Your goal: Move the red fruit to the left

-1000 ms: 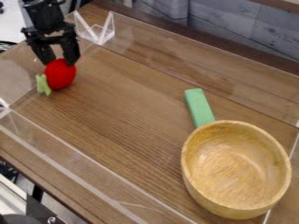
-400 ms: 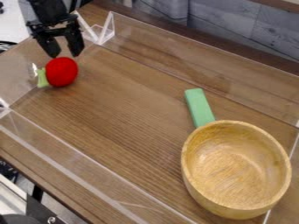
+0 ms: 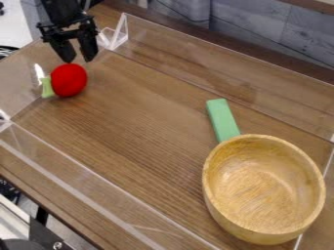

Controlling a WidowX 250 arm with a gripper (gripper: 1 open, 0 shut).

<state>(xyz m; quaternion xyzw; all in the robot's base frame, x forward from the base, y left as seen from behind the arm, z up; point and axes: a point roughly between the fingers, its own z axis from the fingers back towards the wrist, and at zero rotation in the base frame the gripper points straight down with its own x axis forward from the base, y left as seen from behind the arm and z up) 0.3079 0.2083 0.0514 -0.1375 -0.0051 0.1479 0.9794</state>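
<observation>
A wooden table (image 3: pixel 144 127) with a dark brown, lengthwise grain fills most of the view, running diagonally from the upper left to the lower right. Low clear acrylic walls (image 3: pixel 78 181) stand along its edges, catching pale highlights, with small triangular clear braces (image 3: pixel 115 37) at the far left corner. Beyond the table's far edge hangs a grey, weathered plank-patterned backdrop (image 3: pixel 280 29). Past the near left corner, a strip of lighter floor or bench and some dark hardware (image 3: pixel 26 229) show, too blurred to identify. The light is even and soft.
</observation>
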